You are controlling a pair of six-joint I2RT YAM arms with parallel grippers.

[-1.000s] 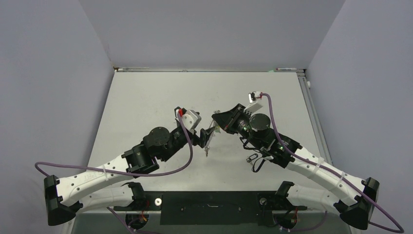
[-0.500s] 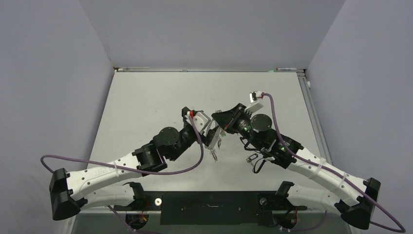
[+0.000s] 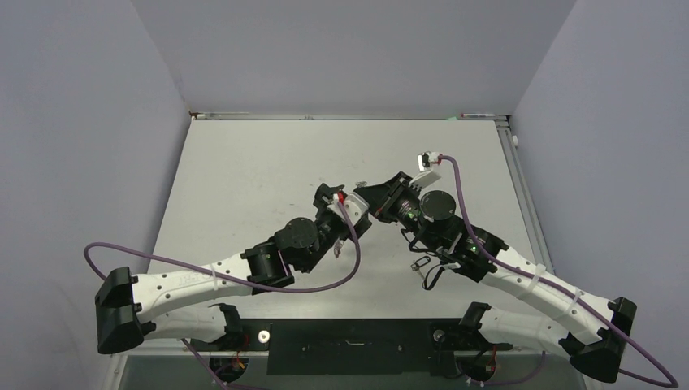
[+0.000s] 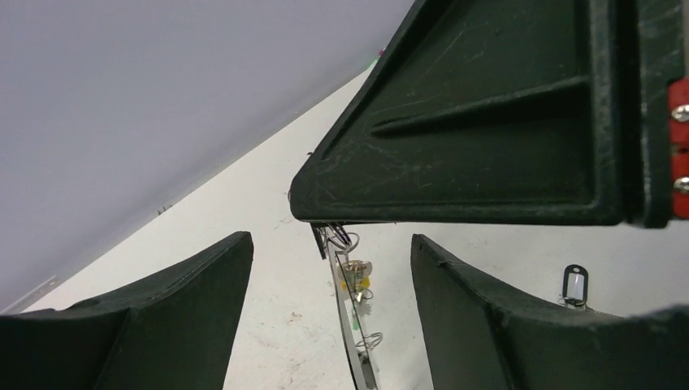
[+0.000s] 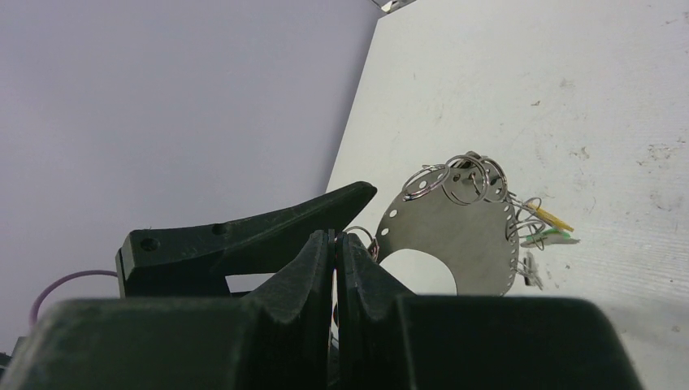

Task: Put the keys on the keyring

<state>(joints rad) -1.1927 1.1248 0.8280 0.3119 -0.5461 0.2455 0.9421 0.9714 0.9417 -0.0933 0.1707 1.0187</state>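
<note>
The keyring (image 5: 467, 244) is a flat grey metal hoop with small holes round its rim. It hangs above the table from my right gripper (image 5: 335, 236), which is shut at its edge. Several keys (image 5: 546, 227) with yellow and green tags hang from its small rings. In the left wrist view the keyring (image 4: 348, 325) shows edge-on, with the keys (image 4: 357, 276) beside it. My left gripper (image 4: 329, 237) is open, one finger on each side of the hoop without touching it. In the top view the left gripper (image 3: 356, 218) and right gripper (image 3: 363, 198) meet and hide the hoop.
A loose key with a dark-framed white tag (image 4: 574, 286) lies on the table to the right; it also shows in the top view (image 3: 420, 263) beside the right arm. The left gripper's finger (image 5: 244, 231) sits close behind the right fingertips.
My left arm has moved right and forward, bringing its open fingers around the hanging keyring. The right gripper has stayed put, still shut.
</note>
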